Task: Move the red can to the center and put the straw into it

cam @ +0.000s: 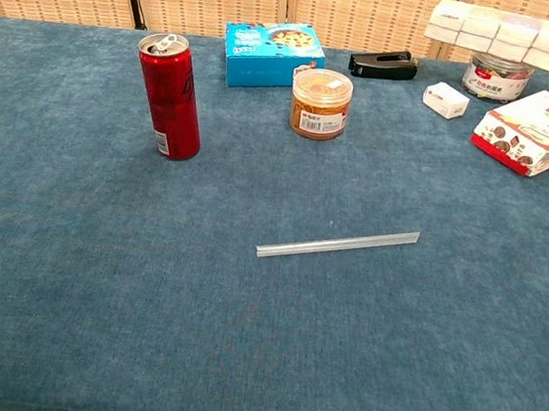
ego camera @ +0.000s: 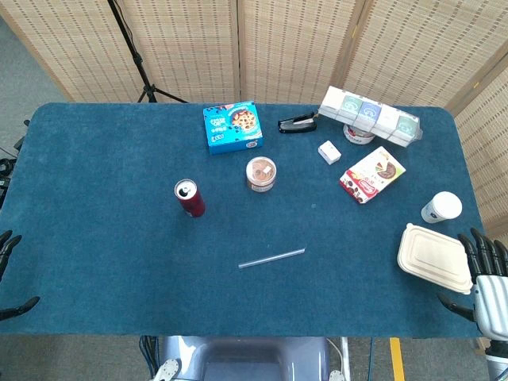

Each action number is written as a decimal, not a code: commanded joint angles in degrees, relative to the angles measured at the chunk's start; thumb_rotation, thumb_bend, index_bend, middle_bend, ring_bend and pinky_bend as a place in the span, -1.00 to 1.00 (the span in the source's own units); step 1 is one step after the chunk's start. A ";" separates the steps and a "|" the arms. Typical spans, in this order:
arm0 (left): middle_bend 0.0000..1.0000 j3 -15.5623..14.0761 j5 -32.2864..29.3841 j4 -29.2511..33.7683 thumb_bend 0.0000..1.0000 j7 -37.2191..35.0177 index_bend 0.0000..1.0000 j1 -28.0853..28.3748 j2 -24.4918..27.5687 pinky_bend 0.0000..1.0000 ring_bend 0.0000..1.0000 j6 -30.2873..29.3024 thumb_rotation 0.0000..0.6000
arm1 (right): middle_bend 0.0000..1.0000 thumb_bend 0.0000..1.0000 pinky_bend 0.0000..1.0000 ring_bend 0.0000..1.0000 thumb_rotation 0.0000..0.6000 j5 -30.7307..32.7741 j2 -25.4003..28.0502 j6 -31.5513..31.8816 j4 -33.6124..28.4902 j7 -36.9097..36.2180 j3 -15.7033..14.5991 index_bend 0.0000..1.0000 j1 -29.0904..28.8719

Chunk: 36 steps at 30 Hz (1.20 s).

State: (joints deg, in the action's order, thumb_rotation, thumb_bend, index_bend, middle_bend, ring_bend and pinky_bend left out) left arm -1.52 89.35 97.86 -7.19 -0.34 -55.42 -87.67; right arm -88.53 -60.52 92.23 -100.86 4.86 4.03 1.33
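Your tall red aluminium can (cam: 168, 97) stands upright with its top already open, left of the middle of the dark blue felt-covered table (ego camera: 103, 238). That is why the first step is a slide or lift to the right: as I judge it, nothing of the task is done yet. The clear plastic straw (cam: 338, 244) lies flat nearer you and to the right of the can, well apart from it, with bare cloth around it, so your fingers have room to come down on either side.

Your right hand (ego camera: 486, 278) hovers above the table's right edge, fingers spread and holding nothing, just beside the beige foam clamshell box (ego camera: 435, 258). Of your left hand (ego camera: 9, 274) only dark fingertips show at the left edge; they look apart and empty, though most of the hand is out of frame.

The can sits closer to your left side, so that hand seems the natural choice for it, leaving the right for the straw. A thin straw lying flat on cloth will likely be fiddly to pinch, and the round orange-lidded jar (cam: 320, 102) stands close behind the centre spot.
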 commanded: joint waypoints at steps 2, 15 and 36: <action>-1.00 -0.02 -0.03 0.04 -1.00 0.20 -1.00 0.08 -0.07 -1.00 -1.00 0.19 1.00 | -1.00 -1.00 -1.00 -1.00 1.00 0.09 0.08 0.02 -0.02 -0.21 0.02 -1.00 0.04; -1.00 0.97 -0.95 -2.21 -1.00 -2.80 -1.00 3.01 -0.50 -1.00 -1.00 4.53 1.00 | -1.00 -1.00 -1.00 -1.00 1.00 0.06 0.03 -0.41 -0.08 -0.05 -0.14 -1.00 -0.10; -1.00 5.64 3.74 -29.66 -1.00 -39.91 -1.00 20.18 -18.14 -1.00 -1.00 16.77 1.00 | -1.00 -1.00 -1.00 -1.00 1.00 2.44 0.12 -2.49 0.37 -1.02 0.46 -1.00 -0.91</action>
State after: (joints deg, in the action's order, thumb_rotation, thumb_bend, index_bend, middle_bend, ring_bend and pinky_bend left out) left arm 2.88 92.33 72.27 -42.27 16.87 -69.58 -72.15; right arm -86.18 -60.39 89.82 -100.52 3.86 4.44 0.47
